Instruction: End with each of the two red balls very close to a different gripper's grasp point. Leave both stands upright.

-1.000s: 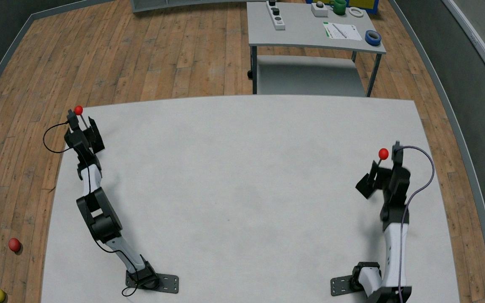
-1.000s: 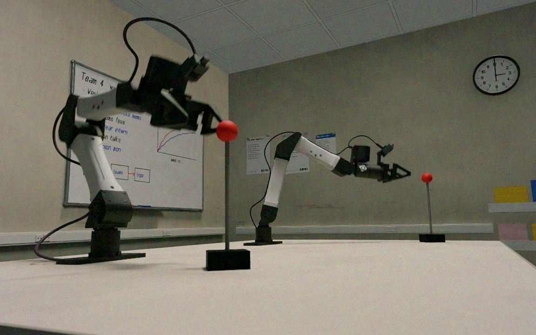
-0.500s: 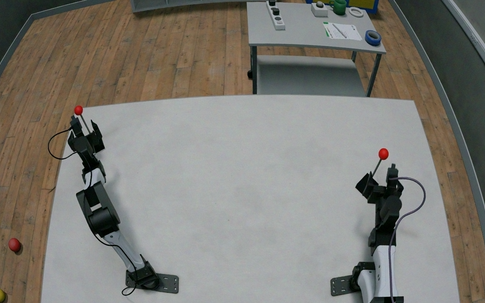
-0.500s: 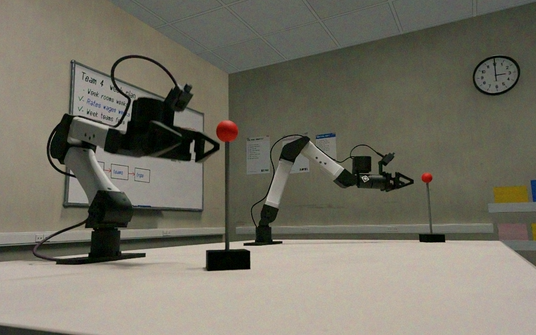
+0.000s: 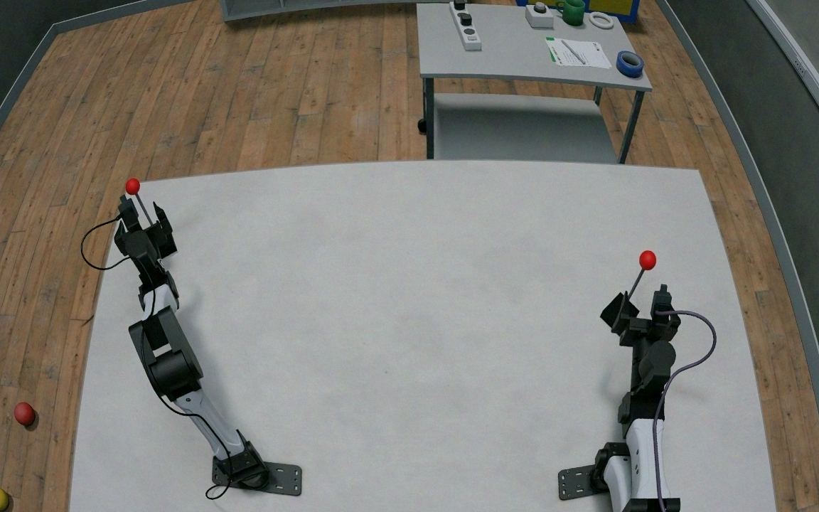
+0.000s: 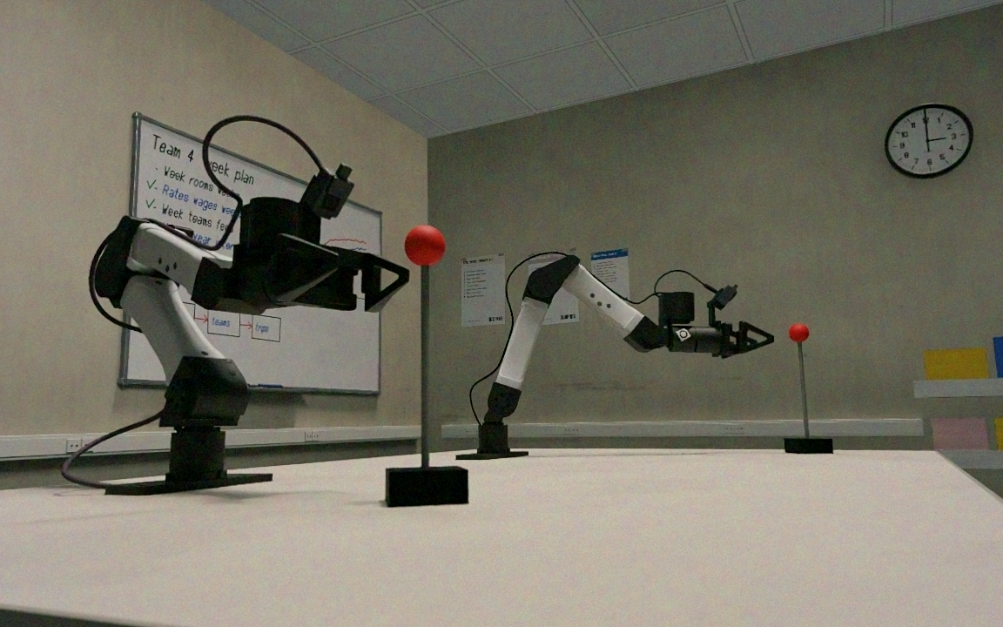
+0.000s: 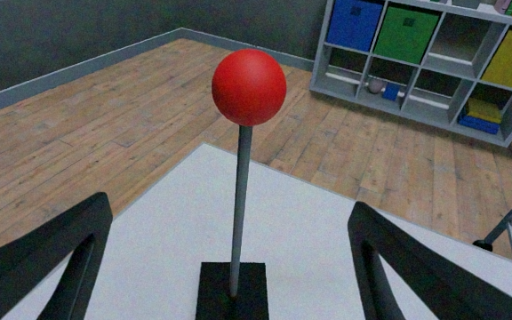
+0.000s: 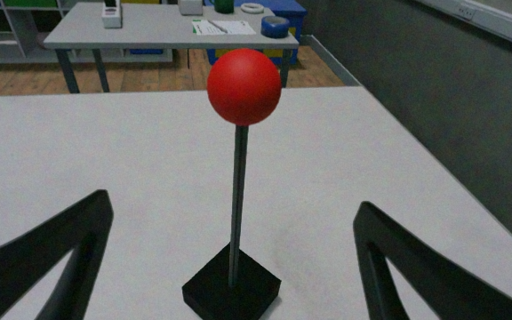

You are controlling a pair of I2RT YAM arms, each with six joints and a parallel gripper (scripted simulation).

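Grippers spread, both of your robot's arms reach out above the white table. Near that table's corner, your left gripper faces its red ball, which sits just beyond the open fingertips atop the left-hand stand. Farther in from the table's other far corner, your right gripper stands wide before the other red ball, also just ahead of its fingertips, on the right-hand stand. Neither pincer pinches anything. You see both stands upright, their black bases resting on the table and their slim rods holding the balls above it. Beyond the table's far edge, you find a gray side table with a blue tape roll on top.
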